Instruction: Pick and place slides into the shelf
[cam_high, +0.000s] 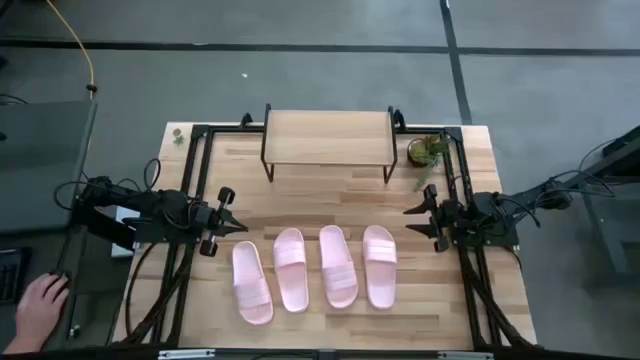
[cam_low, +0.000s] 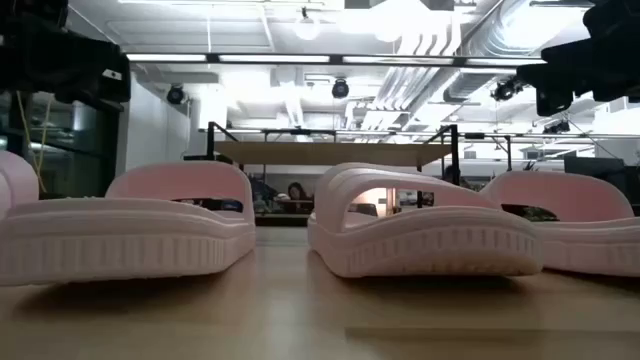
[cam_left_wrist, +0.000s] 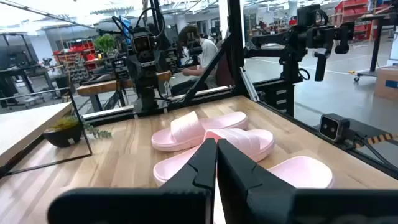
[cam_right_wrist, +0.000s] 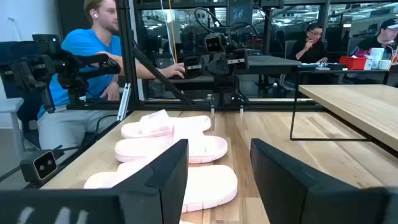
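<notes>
Four pink slides sit in a row on the near half of the table, soles down, side by side, none touching the shelf. Leftmost one sits a bit nearer the front edge than the other three. From table height, the straps show as ribbed arches.

Shelf stands at the far edge of the table, centred, wood top bare, black legs on the tabletop. Well apart from the slides, open table between.

Left gripper hovers off the left end of the row, just beyond the leftmost slide, pointing inward. Fingers pressed together, nothing between them.

Right gripper hovers off the right end, near the rightmost slide, also pointing inward. Fingers partly open, empty; the slides show through the gap.

Small potted plant just right of the shelf, at the far right corner.

A person's hand rests at the lower left, off the table. A person in a blue shirt sits beyond the left arm's side.
</notes>
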